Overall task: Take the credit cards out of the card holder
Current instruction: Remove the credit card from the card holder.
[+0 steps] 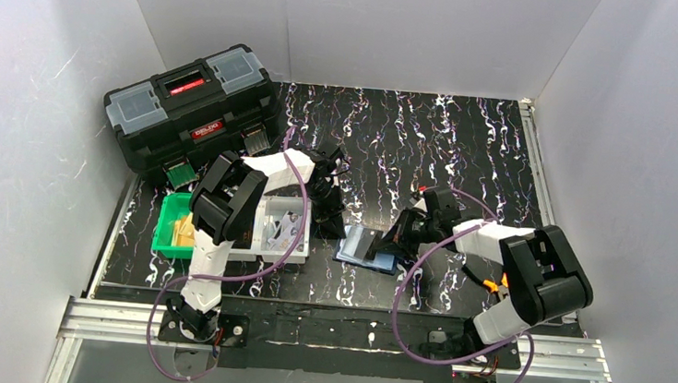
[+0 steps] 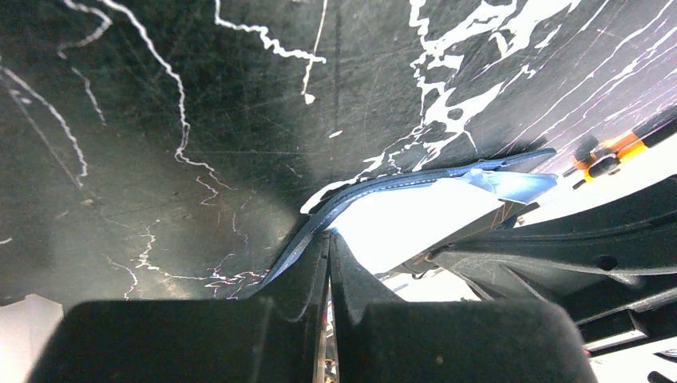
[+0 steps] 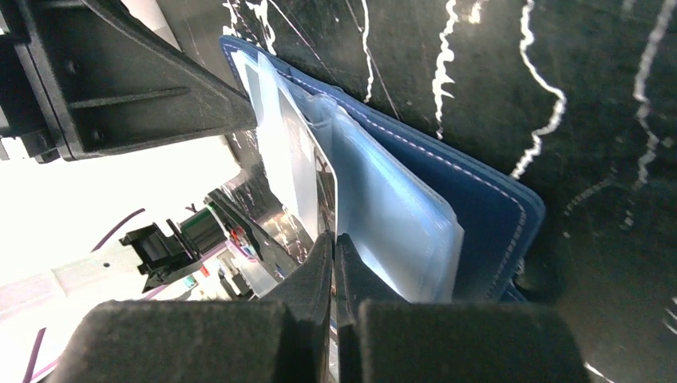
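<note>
Overhead, wrists close, probably sharing card holder (image 3: pixel 479 199)

White walls (image 1: pixel 423 32) around black marbled tabletop (image 1: pixel 469 147)

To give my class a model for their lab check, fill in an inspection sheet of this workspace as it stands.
Surface: black marbled mat, no spill seen.
Job's things: blue holder open on the mat between the grippers; yellowish pieces, perhaps cards, in the green bin.
Clutter: toolbox far left; white tray beside the bin; orange-handled tool by the right arm.
Grippers: left gripper shut on the holder's cover edge; right gripper shut on a pale inner pocket.
Cables: purple cables loop along both arms to their bases.
Surroundings: white walls on three sides; nothing else seen.
</note>
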Robot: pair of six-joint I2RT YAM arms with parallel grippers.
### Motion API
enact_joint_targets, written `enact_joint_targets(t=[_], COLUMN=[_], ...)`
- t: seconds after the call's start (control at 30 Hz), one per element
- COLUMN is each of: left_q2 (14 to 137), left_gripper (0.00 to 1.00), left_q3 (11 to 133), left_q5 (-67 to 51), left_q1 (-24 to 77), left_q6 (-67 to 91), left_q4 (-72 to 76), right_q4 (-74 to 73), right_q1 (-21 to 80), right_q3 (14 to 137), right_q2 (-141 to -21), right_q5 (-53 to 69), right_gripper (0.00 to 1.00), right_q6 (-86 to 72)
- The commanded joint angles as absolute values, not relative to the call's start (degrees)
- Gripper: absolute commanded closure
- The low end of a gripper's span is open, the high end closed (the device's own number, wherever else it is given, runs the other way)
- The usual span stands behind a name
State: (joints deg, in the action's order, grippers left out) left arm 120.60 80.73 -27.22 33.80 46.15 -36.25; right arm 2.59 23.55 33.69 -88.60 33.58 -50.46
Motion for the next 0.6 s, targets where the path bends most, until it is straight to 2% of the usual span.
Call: enact_joint_targets(t=[0.0, 0.57], left_q2=[129.18, 128.13], left_gripper=[1.00, 1.00], left_q3=[76.02, 80.28], left_q5=[-8.42, -5.33], left_q1=[34.54, 34.50], left_q6=[44.39, 43.26], left_q4=[-36.07, -39.57], right_q4=[-2.45, -8.06], right_q1=[22.56, 20.67], right_q3=[31.28, 28.36], right_q2=[-85.50, -75.85], right_q5=[28.93, 25.65], right_gripper=[0.99, 0.99], right_q6=[-47.86, -45.38])
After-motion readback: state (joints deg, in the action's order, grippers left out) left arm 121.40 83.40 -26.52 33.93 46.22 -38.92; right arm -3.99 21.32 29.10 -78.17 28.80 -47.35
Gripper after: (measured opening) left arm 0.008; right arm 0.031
